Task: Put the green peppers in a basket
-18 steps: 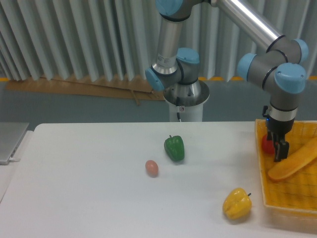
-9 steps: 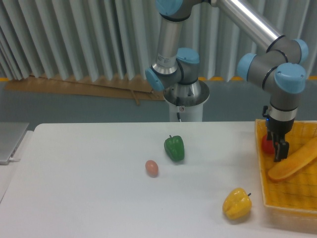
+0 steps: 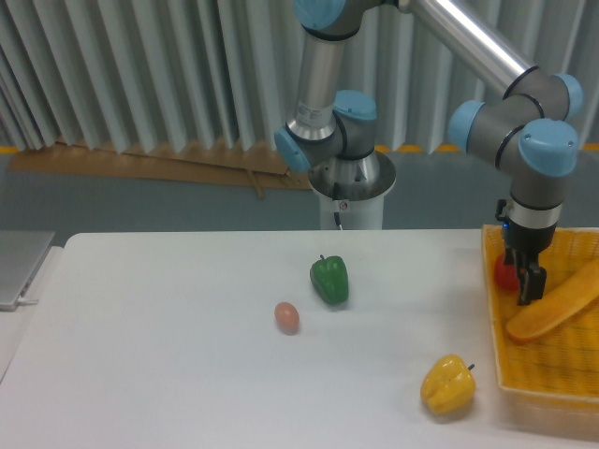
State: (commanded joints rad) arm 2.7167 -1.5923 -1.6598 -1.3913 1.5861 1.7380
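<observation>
no change at all from a second ago: same pose for the gripper (image 3: 525, 281), so no start on the job yet. hangs low over the left end of the basket (image 3: 562, 360), right by the red pepper (image 3: 505, 272) and a long orange thing (image 3: 554, 302). cannot tell how far open, or whether touching anything. far off to the left, the green pepper (image 3: 329, 279) sits on the table (image 3: 168, 355), near a small egg (image 3: 286, 317). nearer the basket, a yellow pepper (image 3: 447, 383).

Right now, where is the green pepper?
The green pepper sits mid-table in front of the robot's base, just up and right of the egg, well left of the basket.
</observation>
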